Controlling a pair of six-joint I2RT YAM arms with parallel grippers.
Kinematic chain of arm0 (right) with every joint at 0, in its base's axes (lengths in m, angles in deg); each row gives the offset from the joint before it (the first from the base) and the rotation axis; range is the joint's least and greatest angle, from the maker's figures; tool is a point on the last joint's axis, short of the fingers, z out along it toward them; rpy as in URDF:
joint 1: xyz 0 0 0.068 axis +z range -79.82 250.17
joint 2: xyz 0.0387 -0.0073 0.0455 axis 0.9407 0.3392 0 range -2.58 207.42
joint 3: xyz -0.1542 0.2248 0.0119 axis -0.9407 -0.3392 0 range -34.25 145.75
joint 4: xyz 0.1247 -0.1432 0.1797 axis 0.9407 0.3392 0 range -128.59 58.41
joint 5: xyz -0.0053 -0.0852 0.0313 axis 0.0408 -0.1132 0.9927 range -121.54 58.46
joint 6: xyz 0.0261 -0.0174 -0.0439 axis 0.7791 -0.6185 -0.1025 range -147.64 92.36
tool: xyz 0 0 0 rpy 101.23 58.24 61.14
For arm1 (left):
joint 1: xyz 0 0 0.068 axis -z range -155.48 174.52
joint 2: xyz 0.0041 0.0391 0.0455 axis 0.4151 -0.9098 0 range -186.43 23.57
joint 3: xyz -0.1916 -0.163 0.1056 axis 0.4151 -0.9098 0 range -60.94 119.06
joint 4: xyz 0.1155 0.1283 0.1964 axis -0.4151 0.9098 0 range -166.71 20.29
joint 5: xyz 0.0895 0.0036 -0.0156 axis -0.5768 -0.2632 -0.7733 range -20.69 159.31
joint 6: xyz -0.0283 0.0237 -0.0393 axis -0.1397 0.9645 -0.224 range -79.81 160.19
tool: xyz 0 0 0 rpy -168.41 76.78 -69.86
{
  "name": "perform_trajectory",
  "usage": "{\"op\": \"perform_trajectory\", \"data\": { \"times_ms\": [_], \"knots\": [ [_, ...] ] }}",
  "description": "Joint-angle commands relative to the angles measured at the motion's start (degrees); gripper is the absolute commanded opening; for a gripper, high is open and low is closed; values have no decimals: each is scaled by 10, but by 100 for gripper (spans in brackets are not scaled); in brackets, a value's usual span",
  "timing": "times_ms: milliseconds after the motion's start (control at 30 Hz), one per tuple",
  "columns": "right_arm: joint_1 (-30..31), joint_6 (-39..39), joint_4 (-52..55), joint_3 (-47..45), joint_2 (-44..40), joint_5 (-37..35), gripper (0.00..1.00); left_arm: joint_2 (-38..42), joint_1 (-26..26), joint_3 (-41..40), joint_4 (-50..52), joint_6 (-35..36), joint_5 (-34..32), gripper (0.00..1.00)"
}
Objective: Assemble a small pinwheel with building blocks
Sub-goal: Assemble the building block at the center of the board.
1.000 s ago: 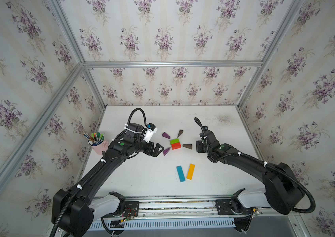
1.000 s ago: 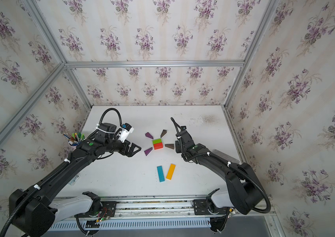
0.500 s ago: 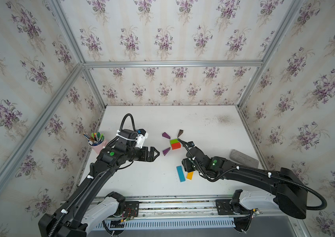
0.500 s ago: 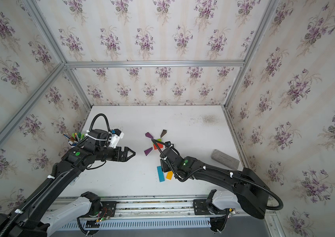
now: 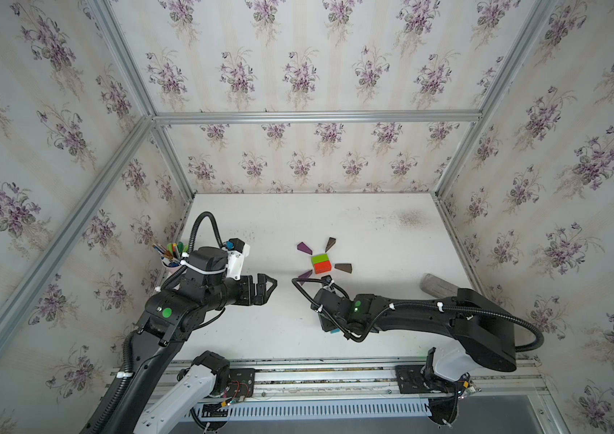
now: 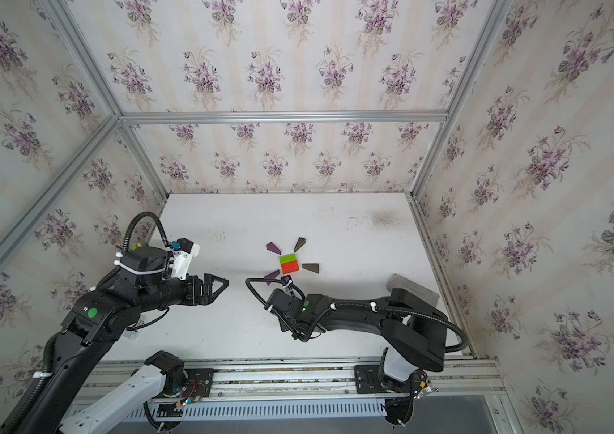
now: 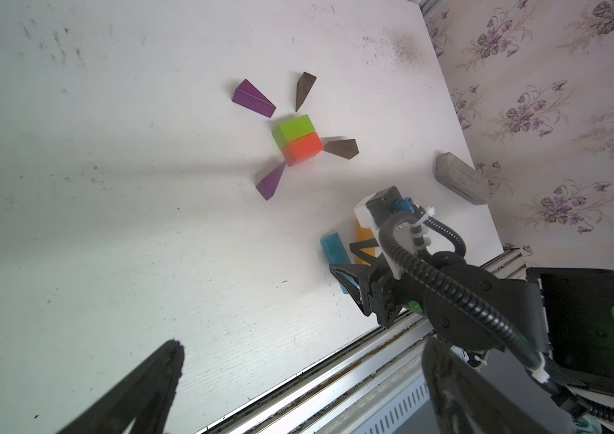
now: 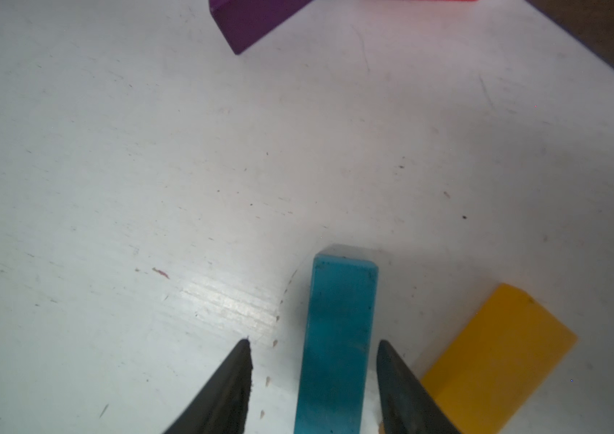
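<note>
The pinwheel's hub, a green block (image 5: 319,258) against a red block (image 5: 322,267), lies mid-table. Two purple wedges (image 5: 304,248) (image 5: 304,274) and two brown wedges (image 5: 330,244) (image 5: 344,268) fan around it. The blue bar (image 8: 339,330) and the orange bar (image 8: 497,360) lie apart from the hub, nearer the front. My right gripper (image 8: 315,342) is open and straddles the blue bar, one finger close to its side and the other a gap away. In both top views its wrist hides most of both bars. My left gripper (image 5: 269,285) hovers open and empty, left of the hub.
A pink cup of coloured pens (image 5: 170,255) stands at the left wall behind my left arm. A grey block (image 5: 439,285) lies by the right wall. The metal rail (image 5: 298,375) runs along the table's front edge.
My right arm has swung from beside the hub toward the front and come down over the blue bar, jaws narrowing. My left arm has drawn back to the left, away from the hub.
</note>
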Motion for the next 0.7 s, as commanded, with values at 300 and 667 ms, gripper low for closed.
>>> {"op": "perform_trajectory", "data": {
  "times_ms": [300, 667],
  "knots": [
    [1, 27, 21, 3, 37, -6, 46, 13, 0, 23, 24, 7, -61, 99],
    [-14, 16, 17, 15, 56, -5, 24, 18, 0, 25, 25, 10, -86, 100]
  ]
}}
